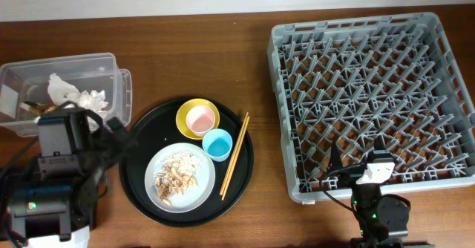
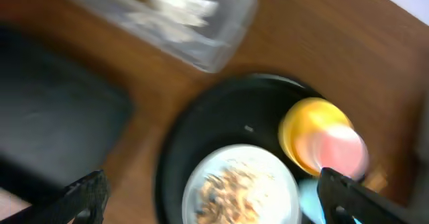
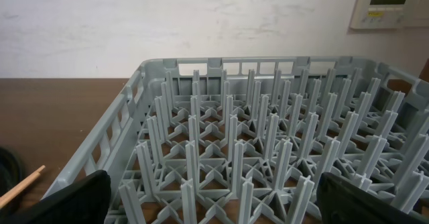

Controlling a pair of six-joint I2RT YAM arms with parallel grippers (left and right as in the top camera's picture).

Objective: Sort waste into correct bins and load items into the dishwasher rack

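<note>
The grey dishwasher rack (image 1: pixel 371 92) fills the right side and holds nothing. On a round black tray (image 1: pixel 141 140) lie a pale plate (image 1: pixel 202 190) with beige food scraps (image 1: pixel 178 175), a yellow bowl (image 1: pixel 185 113) with a pink cup (image 1: pixel 200 119) inside it, a light-blue cup (image 1: pixel 217 144) and wooden chopsticks (image 1: pixel 234 155). White tissue (image 1: pixel 78 93) lies in the clear tub (image 1: pixel 67 66). My left gripper (image 2: pixel 214 204) hangs open left of the plate (image 2: pixel 238 184), holding nothing. At the rack's near edge (image 3: pixel 268 137) my right gripper (image 3: pixel 221 207) is open, with pegs between its fingers.
The left wrist view is blurred. It shows the clear tub (image 2: pixel 201 23) at the top and a dark rectangular shape (image 2: pixel 53 123) at the left. The left arm's wrist hangs in the front left corner. A chopstick tip (image 3: pixel 20 184) shows left of the rack.
</note>
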